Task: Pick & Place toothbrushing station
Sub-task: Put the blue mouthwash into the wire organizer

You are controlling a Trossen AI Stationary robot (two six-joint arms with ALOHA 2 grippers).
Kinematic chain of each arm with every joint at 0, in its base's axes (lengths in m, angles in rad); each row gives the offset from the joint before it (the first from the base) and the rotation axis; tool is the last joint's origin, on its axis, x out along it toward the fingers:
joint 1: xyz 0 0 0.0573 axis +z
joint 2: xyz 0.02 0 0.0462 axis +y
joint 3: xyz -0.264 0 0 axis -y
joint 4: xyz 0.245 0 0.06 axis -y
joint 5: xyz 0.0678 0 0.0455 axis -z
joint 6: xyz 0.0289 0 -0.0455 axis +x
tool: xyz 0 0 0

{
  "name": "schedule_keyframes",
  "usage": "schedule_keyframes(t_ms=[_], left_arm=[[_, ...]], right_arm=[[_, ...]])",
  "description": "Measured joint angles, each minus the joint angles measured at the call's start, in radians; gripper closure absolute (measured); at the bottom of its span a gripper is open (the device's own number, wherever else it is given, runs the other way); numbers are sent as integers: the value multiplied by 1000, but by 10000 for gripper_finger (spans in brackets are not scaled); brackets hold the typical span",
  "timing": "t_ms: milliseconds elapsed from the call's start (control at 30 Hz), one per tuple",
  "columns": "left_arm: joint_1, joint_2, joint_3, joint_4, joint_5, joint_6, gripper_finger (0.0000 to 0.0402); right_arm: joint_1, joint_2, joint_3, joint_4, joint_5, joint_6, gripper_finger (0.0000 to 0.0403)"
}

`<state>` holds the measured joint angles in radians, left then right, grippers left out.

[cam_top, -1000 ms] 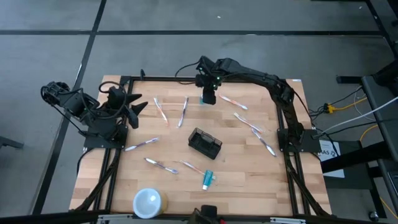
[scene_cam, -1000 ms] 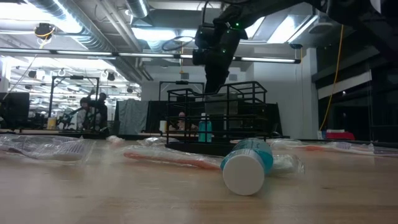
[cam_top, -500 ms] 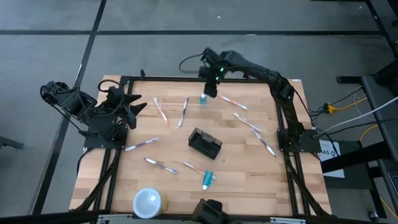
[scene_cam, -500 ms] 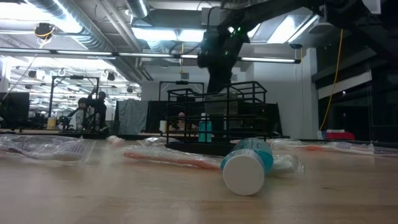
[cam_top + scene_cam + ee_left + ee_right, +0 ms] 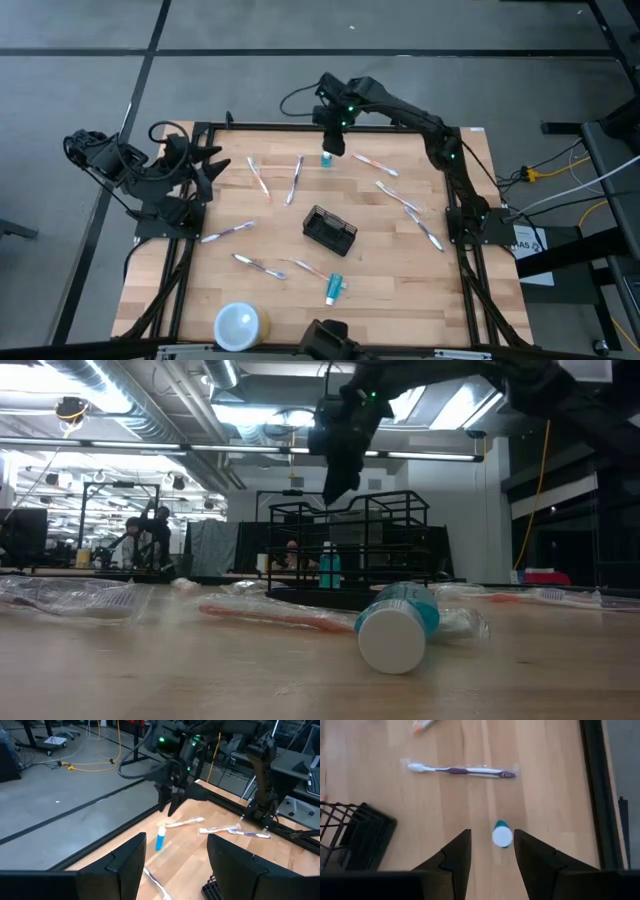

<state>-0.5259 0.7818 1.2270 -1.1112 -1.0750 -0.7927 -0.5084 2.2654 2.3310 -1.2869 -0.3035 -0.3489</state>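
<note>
The toothbrushing station [image 5: 330,231], a black mesh caddy, sits near the middle of the wooden desk [image 5: 400,280], apart from both arms. Wrapped toothbrushes [image 5: 293,180] lie scattered around it, a teal tube [image 5: 334,289] lies toward the front and a round white cup [image 5: 238,324] stands at the front edge. No writing on any of them can be read. The right gripper [image 5: 334,150] hangs above a small upright blue bottle [image 5: 326,158] at the far edge, jaws apart and empty. The left gripper [image 5: 213,165] waits at the desk's left side, jaws wide, holding nothing
</note>
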Motion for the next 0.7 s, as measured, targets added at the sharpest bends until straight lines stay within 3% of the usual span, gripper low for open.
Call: schedule_keyframes(t_ms=[200,467,700], left_arm=[[0,1,0,0,9,2,194],[0,1,0,0,11,2,194],[0,2,0,0,13,14,194]], right_arm=[[-10,20,5,-7,36,-55,245],[13,78,3,-46,84,-108,190],[21,100,4,1,121,-106,184]])
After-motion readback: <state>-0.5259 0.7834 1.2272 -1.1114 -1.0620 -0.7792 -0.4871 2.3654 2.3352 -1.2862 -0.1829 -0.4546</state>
